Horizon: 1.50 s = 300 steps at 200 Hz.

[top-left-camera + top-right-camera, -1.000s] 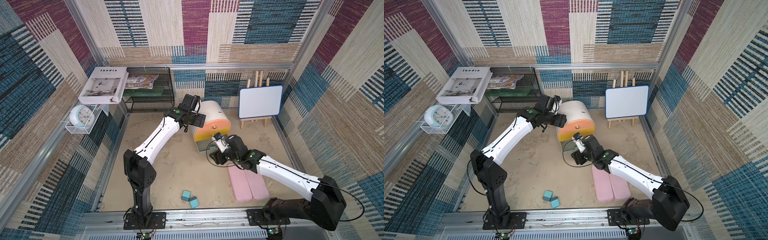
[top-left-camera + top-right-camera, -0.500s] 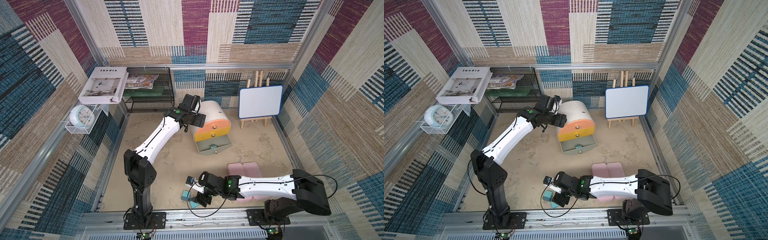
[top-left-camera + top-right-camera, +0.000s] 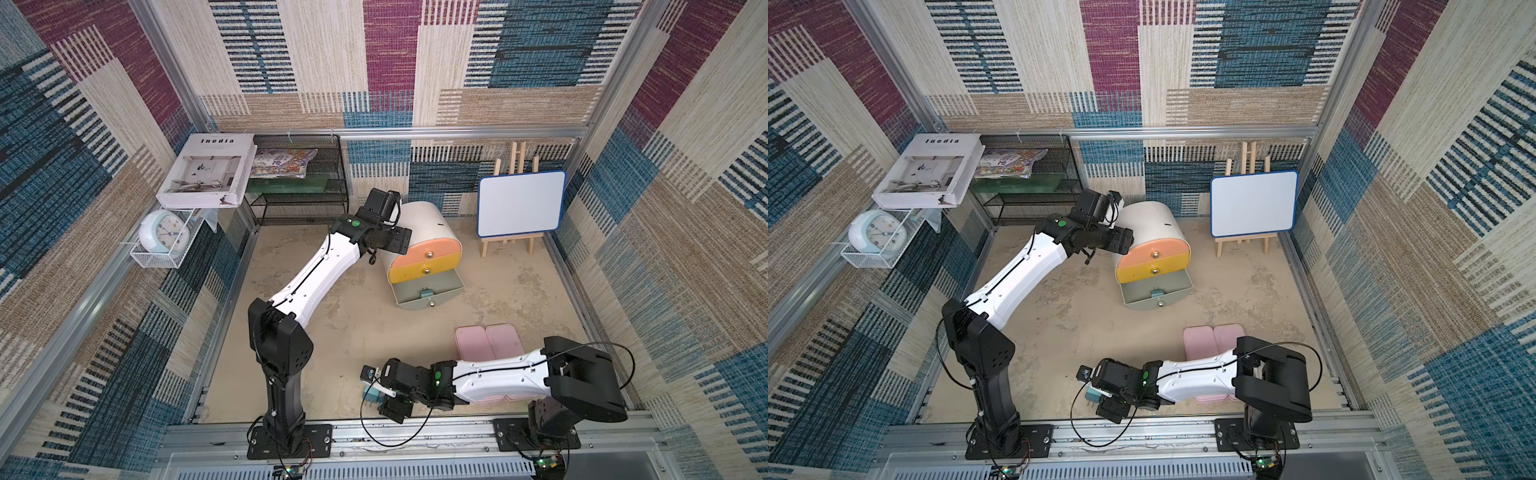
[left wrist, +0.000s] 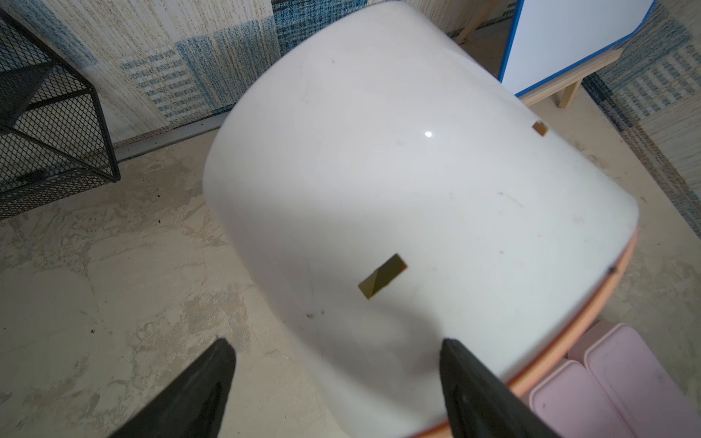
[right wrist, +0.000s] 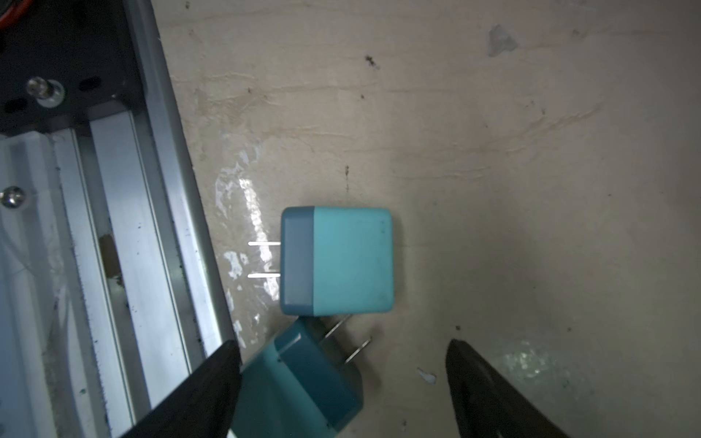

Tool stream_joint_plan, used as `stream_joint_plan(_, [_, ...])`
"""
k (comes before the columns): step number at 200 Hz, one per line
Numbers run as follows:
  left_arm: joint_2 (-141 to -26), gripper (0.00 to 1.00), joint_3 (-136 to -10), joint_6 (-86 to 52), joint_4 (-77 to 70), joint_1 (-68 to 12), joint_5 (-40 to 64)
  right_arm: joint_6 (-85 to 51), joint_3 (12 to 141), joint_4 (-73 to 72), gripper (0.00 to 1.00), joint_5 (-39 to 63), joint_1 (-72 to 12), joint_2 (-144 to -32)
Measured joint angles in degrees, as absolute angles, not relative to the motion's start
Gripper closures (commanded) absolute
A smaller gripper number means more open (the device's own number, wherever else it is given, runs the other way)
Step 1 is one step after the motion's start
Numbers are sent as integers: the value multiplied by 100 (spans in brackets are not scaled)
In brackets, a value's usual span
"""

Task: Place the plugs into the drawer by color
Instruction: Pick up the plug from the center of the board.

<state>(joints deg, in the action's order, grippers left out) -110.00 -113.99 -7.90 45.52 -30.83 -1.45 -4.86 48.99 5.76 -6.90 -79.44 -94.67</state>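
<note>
Plugs are the business here. In a top view one small boxy blue plug (image 3: pixel 371 397) shows on the sandy floor at the near edge, just left of the white right arm (image 3: pixel 498 376), whose wrist hangs over it. A second blue plug (image 3: pixel 424 294) lies in the pulled-out grey bottom drawer (image 3: pixel 409 301) of the white drum-shaped cabinet (image 3: pixel 424 224), far and centre; its peach and yellow fronts are shut. The left arm (image 3: pixel 316 270) reaches to the cabinet's left shoulder. Two flat pink cases (image 3: pixel 488 340) lie near right, partly under the right arm. A small whiteboard on a wooden easel (image 3: pixel 521 203) stands far right.

From the left wrist, the left gripper (image 4: pixel 335 347) stands wide open and empty. One finger is over the cabinet's white shell, the other over bare floor; whether it touches the shell I cannot tell.

From the right wrist, the right gripper (image 5: pixel 341 347) is spread wide with nothing in it, above two plugs that touch. A lighter plug (image 5: pixel 341 261) lies flat, prongs toward the aluminium rail (image 5: pixel 151 227), and a darker plug (image 5: pixel 303 379) is tilted against it, close by one finger.

I judge the step to be fetching the next blue plug for the grey drawer. The move calls for coming down on one body and closing across its flat sides without dragging its neighbour. The rail just beside leaves that finger little room.
</note>
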Motion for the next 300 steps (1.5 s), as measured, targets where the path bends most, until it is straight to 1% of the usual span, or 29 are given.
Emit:
stream_joint_plan(17, [-11000, 12, -11397, -790, 4552, -3083, -143, -521, 4906, 572, 15, -749, -7948, -9480])
stream_joint_plan(72, [-10995, 12, -11389, -790, 4547, -3076, -130, -729, 4698, 663, 29, -941, -7950, -9262])
stream_joint_plan(137, [-11010, 12, -11397, -821, 4545, -3074, -64, -993, 4486, 744, 37, -1055, -7950, -9168])
stream_joint_plan(154, [-11017, 12, -11395, -836, 4515, -3074, -10, -1041, 4466, 746, 45, -1087, -7950, -9166])
stream_joint_plan(170, [-11017, 12, -11395, -836, 4506, -3074, -3, -1098, 4460, 746, 50, -1120, -7950, -9166])
stream_joint_plan(195, [-11021, 12, -11395, -836, 4506, -3074, 3, -1157, 4460, 760, 60, -1168, -7950, -9129])
stream_joint_plan(218, [-11026, 12, -11395, -854, 4506, -3074, 16, -1201, 4466, 801, 65, -1212, -7942, -9024])
stream_joint_plan(240, [-11028, 12, -11417, -854, 4519, -3074, 16, -1308, 4547, 947, 66, -1323, -7887, -8873])
stream_joint_plan(270, [-11063, 12, -11644, -851, 4737, -3074, 51, -1400, 4595, 1111, 66, -1570, -7408, -8313])
stream_joint_plan(300, [-11146, 11, -12114, -851, 5041, -3096, 228, -1267, 4652, 1114, 66, -1787, -6346, -7736])
